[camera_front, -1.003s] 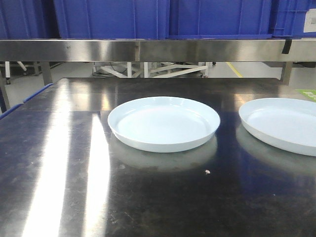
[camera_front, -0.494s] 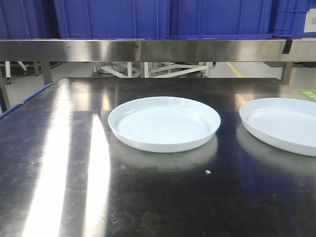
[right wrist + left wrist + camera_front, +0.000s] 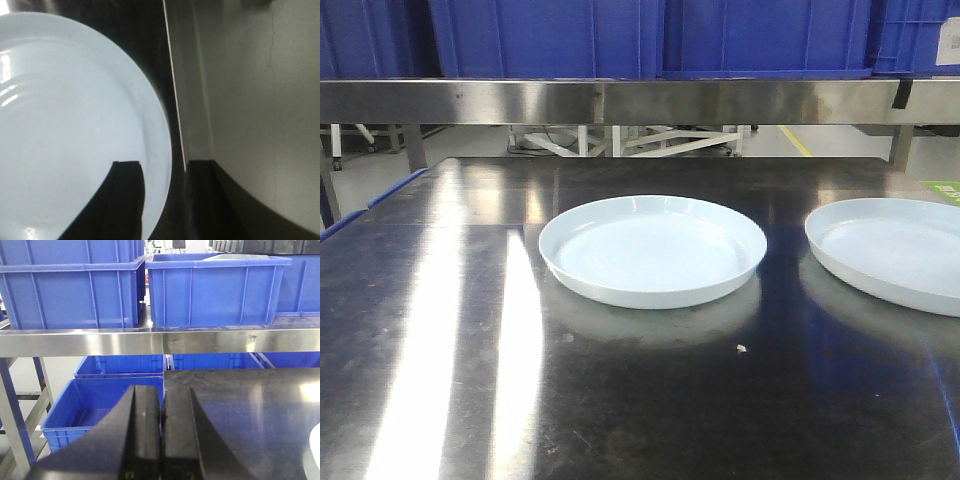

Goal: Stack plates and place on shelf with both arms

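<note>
Glossy pale bluish-white round plates [image 3: 652,250] unstacked on dark steel worktop [image 3: 440,330] | right claw [image 3: 162,167] half open, straddling one rim, holding nothing | left claw [image 3: 161,390] pinched closed, empty | risk imo: slick rim slips from a shallow pinch, plate clatters down

We look low across the table [image 3: 440,330] from the front, share the shelf [image 3: 620,100] ahead of the left gripper [image 3: 161,390] with its wrist view, and peer closely down past the right gripper [image 3: 165,167] onto one plate [image 3: 60,125].

Pale bluish-white, plain: centre plate [image 3: 652,250], right plate [image 3: 892,252]; blue crates [image 3: 550,35]; dark table [image 3: 470,350].
</note>
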You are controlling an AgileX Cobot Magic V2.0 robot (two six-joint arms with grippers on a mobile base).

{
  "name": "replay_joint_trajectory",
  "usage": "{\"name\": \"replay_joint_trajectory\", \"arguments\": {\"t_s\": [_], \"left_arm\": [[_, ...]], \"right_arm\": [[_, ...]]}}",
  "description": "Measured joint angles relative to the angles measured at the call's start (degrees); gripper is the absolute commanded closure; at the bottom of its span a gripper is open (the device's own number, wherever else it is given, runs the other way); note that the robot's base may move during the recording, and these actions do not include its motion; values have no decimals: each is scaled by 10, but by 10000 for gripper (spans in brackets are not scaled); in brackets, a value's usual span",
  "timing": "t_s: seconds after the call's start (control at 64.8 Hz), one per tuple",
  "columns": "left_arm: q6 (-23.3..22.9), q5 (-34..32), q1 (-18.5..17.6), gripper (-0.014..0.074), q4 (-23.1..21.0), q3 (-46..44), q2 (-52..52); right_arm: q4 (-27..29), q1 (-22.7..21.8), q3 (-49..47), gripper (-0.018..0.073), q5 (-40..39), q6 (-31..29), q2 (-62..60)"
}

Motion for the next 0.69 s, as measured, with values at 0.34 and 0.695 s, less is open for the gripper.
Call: {"name": "replay_joint_trajectory", "arguments": {"t_s": [0.34, 0.695], "left_arm": [[0, 0, 0, 514, 0, 0, 0], [0, 0, 0, 514, 0, 0, 0]], "right_arm": [[1, -1, -1, 192, -17, -20, 53], [3, -1, -5, 219, -36, -21, 75]]}}
